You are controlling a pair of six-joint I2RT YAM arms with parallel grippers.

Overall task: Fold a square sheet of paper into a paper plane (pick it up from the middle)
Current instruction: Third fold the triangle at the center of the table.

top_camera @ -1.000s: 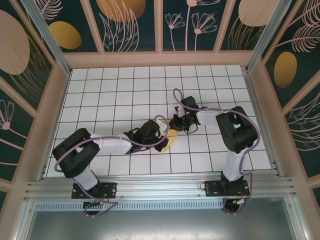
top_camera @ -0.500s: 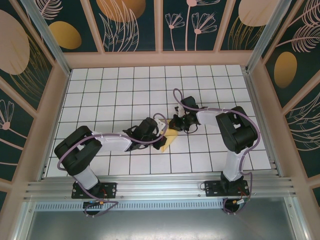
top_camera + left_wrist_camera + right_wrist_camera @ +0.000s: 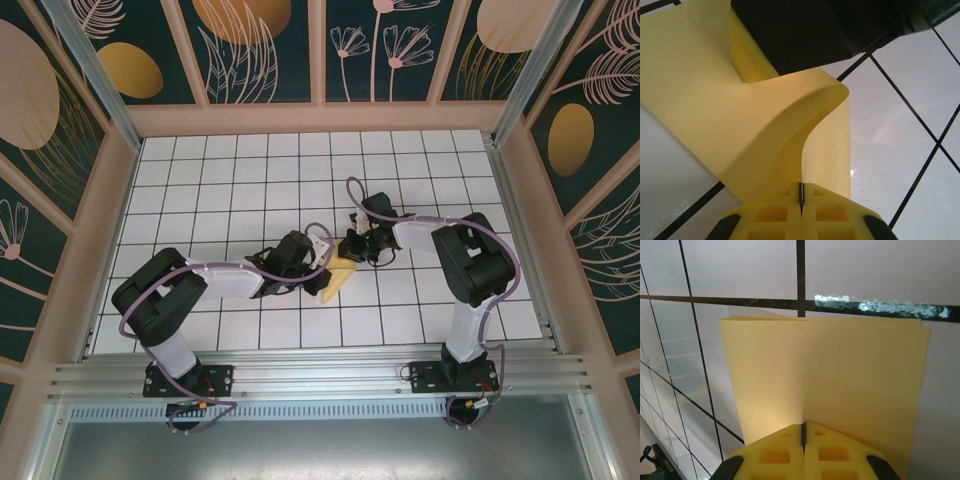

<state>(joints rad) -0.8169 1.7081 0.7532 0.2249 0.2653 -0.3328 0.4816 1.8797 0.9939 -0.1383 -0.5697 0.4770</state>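
**Grippers clamped on a limp, half-folded yellow sheet**

Left gripper (image 3: 801, 194) has its jaws pressed together, and the sheet of paper (image 3: 740, 115) runs out from the seam between them. The right gripper (image 3: 803, 432) is closed on another edge of it in the same way. Just beyond the left jaws the paper bows up in a soft wave and curls under a dark body (image 3: 815, 30), probably part of the other arm. From the right wrist the sheet looks flat and doubled, with two layers showing at its far edge and the corners slightly off. Past it lies the white tiled table (image 3: 740, 270), glossy enough to throw glare. Whether the paper touches the tiles I cannot tell. From above, it is a small yellow wedge between the two grippers, near the table's middle.

It should handle as almost weightless and floppy, and it will crease wherever it is pressed. Pulling the ends apart too hard could tear it or slide it off the pads. The safest hold is probably along an existing fold, pinching all layers and keeping them lightly taut.
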